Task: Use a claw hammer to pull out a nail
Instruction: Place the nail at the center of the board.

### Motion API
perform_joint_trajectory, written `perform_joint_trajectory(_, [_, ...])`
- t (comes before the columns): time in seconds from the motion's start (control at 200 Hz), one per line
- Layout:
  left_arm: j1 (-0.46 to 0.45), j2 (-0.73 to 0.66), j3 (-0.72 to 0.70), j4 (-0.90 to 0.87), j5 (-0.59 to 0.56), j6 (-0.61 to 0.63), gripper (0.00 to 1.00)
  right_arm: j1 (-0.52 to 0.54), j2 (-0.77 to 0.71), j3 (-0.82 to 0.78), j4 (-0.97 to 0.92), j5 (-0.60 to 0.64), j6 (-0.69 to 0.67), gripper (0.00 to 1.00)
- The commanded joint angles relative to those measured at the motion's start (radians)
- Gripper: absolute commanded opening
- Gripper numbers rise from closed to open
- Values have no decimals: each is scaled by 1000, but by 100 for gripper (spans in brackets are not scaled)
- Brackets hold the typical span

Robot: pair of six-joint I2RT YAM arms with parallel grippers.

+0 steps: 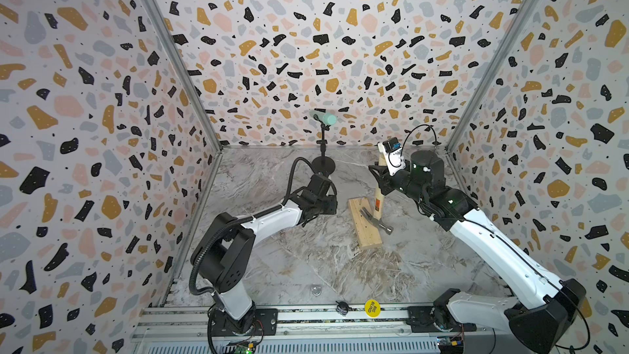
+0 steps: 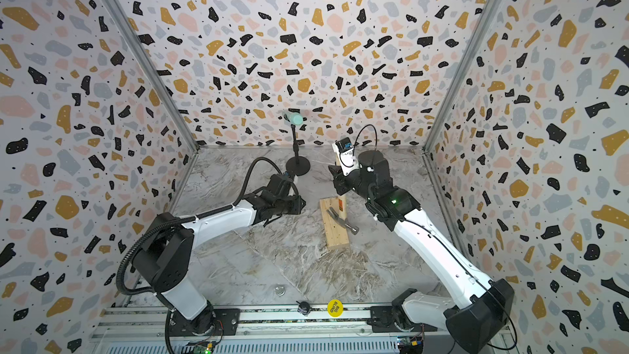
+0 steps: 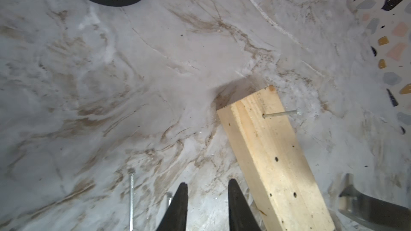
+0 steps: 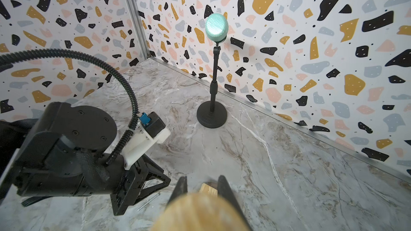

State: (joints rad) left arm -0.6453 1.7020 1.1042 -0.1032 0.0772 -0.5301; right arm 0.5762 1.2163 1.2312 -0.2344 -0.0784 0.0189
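The claw hammer (image 1: 377, 222) hangs with its silver head in the air by a pale wooden block (image 1: 365, 233) at mid-table, and its wooden handle (image 4: 200, 212) slants up and back. My right gripper (image 1: 378, 178) (image 4: 202, 180) is shut on that handle near its end. The nail (image 3: 280, 114) sticks out of the block (image 3: 273, 158) near its far end, apart from the hammer's head (image 3: 373, 207). My left gripper (image 3: 206, 185) (image 1: 332, 204) hangs just left of the block, low over the table, open with nothing between its fingers.
A black microphone stand (image 1: 323, 165) with a mint head (image 4: 216, 27) stands at the back centre. Loose nails (image 3: 131, 196) lie on the marble table by my left gripper. Patterned walls close in three sides. A yellow sticker (image 1: 371, 308) sits on the front rail.
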Motion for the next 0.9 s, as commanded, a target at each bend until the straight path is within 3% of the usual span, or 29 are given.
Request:
perform_joint_trajectory(0.0, [2, 34, -17, 105, 102, -59, 28, 2, 0, 75, 77, 27, -23, 0])
perform_joint_trajectory(0.305, [-17, 108, -31, 219, 179, -130, 29, 3, 55, 99, 54, 57, -37, 0])
perform_joint_trajectory(0.891, [-110, 200, -41, 294, 155, -189, 29, -8, 117, 131, 58, 78, -40, 0])
